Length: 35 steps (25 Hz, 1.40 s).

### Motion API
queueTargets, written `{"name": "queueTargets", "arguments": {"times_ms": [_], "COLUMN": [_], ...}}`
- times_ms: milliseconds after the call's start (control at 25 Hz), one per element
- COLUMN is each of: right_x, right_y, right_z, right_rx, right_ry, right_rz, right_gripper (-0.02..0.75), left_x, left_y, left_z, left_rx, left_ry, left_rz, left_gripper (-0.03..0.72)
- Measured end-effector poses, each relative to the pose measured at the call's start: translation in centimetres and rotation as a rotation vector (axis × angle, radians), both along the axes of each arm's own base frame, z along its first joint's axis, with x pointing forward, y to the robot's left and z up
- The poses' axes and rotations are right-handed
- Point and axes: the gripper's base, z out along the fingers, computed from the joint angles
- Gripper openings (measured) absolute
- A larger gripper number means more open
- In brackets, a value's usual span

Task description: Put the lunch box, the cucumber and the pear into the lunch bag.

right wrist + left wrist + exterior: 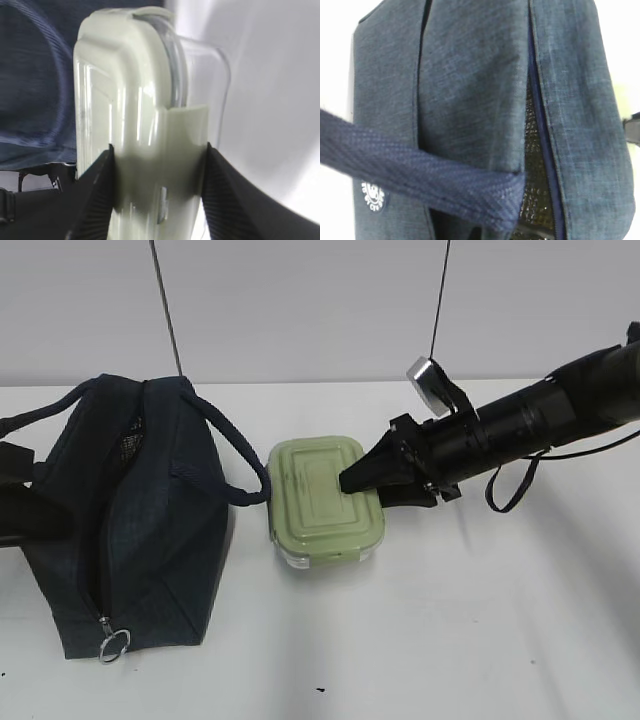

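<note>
- Just off the white counter (450, 640), the lunch box (325, 500) is held lid up, just beside the lunch bag (130, 520); one looped bag handle (240, 465) touches its left edge
- The right gripper (365, 485) reaches in from the right and is closed on the box's right side: in the right wrist view its two dark fingers (97, 195) press either side of the lid's clip flap, so the box (135, 115) is held, apparently in readiness for a move towards the bag
- The box's long axis runs from the front of the counter to the back, roughly crosswise to the reaching arm; the grip is taken at its right side
- The bag stands upright with its zipper parted, showing silver lining (535, 165); its opening faces upward to receive items; the ring pull (113, 645) hangs at the near end
- The left gripper is the dark shape at the exterior view's left edge; its state cannot be told
- Cucumber and pear: neither is seen
</note>
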Motion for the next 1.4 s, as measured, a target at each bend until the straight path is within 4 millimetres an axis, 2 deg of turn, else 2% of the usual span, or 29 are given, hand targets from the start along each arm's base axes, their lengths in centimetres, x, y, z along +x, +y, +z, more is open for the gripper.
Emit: {"name": "queueTargets", "arguments": {"times_ms": [240,640,840,1400], "right_x": [0.6,1.4,1.8,2.3], "right_y": [0.0,0.1,0.1,0.2], "right_z": [3.3,10.3,11.9,14.1], "right_rx": [0.009,0.041,0.055,0.068], "right_ry": [-0.072,-0.202,-0.214,-0.247], "right_rz": [-0.008,-0.018,-0.026,-0.038], "right_gripper": [0.386,0.386,0.386,0.386], "left_x": [0.0,0.0,0.0,0.0], "left_y": [0.0,0.0,0.0,0.0], "left_z": [0.0,0.0,0.0,0.0], "left_rx": [0.000,0.000,0.000,0.000], "left_ry": [0.000,0.000,0.000,0.000], "left_rz": [0.000,0.000,0.000,0.000], "left_gripper": [-0.018,-0.018,-0.018,-0.018]}}
